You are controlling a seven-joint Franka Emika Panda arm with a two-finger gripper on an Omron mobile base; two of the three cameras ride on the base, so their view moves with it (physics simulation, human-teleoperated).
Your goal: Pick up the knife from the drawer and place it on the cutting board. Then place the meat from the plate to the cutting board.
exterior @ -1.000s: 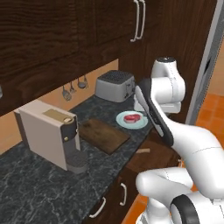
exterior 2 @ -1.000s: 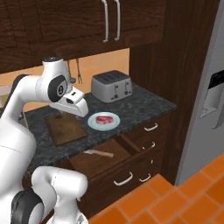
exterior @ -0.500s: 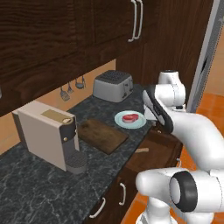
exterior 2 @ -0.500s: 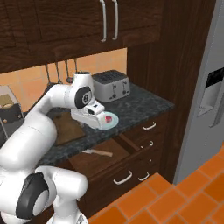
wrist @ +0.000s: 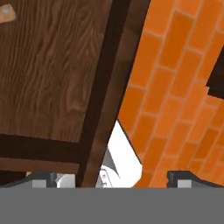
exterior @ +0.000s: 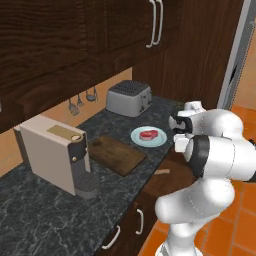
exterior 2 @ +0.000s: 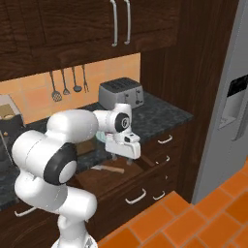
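Observation:
The drawer stands pulled open under the counter. The knife lies inside it, and its light wooden handle shows past my arm. My gripper hangs open and empty just above the drawer, slightly right of the knife. In the hand view my fingertips straddle the drawer's front edge, with the drawer's wooden floor on the left and the knife's handle end at the top left corner. On the counter the dark cutting board lies bare. The plate beside it carries the red meat.
A coffee machine stands left of the board and a toaster behind the plate. Utensils hang on the back wall. More drawers sit to the right, a fridge beyond them, orange tile floor below.
My arm has swung away from the cutting board side, forward and down, so the gripper now hangs over the open drawer. The jaws stayed open. Nothing on the counter moved.

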